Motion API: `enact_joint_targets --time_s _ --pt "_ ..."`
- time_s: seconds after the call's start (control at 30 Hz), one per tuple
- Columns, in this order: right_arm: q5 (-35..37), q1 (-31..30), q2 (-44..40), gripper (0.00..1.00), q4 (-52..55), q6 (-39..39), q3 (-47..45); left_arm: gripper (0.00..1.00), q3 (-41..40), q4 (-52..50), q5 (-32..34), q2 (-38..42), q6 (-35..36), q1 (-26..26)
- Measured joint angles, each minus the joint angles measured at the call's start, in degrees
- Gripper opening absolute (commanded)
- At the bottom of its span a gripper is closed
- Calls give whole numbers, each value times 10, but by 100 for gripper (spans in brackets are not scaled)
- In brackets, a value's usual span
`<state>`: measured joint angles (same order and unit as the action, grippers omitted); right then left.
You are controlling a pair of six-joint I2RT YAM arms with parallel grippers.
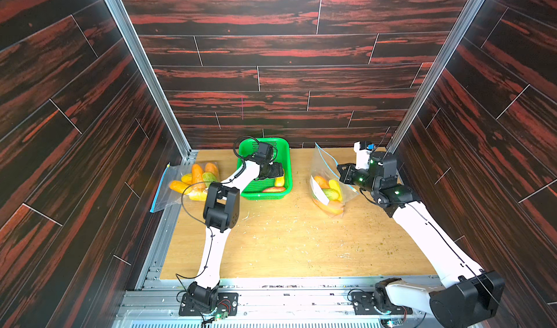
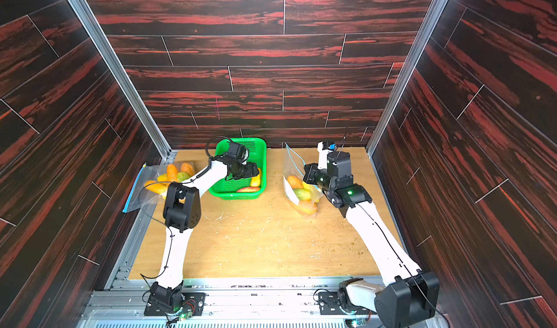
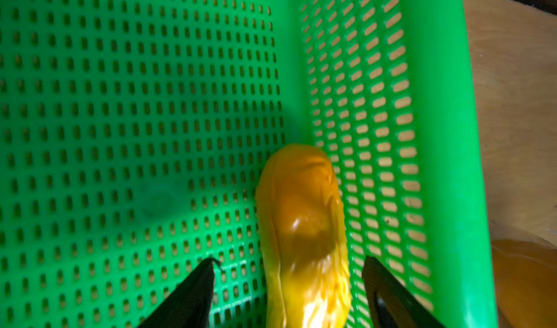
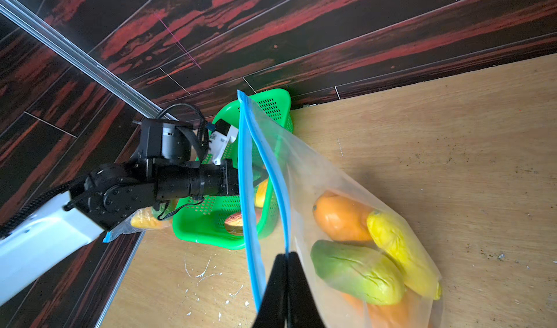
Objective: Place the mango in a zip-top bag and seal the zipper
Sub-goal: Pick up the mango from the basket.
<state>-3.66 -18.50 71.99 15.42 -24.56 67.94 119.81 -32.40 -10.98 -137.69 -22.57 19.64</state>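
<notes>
Left end effector [image 3: 287, 261] straddles mango [image 3: 301, 209] beside basket wall [image 3: 361, 85].

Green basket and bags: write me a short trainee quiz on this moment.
1. True or false: the left pincer straddles a yellow mango in the green basket, jaws open on either side.
2. The right pincer is shut on: A) the blue zipper edge of the zip-top bag; B) a mango; C) nothing.
3. Fill in: the other bag of mangoes lies on the basket's ___ side, robot's own.
Key: 1 true; 2 A; 3 left.
</notes>
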Motion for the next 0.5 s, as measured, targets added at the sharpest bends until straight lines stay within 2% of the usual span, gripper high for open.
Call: enact_joint_targets --time_s 0.17,0.23,0.33,0.5 --pt "2 0 0 0 0 1 0 74 67 -45 42 -42 18 11" --pt "2 0 0 0 0 2 0 65 88 -65 60 -55 24 16" --pt "3 0 0 0 0 2 0 46 108 -92 68 -67 36 20" --pt "3 1 0 0 0 2 0 38 96 -93 63 -59 45 24"
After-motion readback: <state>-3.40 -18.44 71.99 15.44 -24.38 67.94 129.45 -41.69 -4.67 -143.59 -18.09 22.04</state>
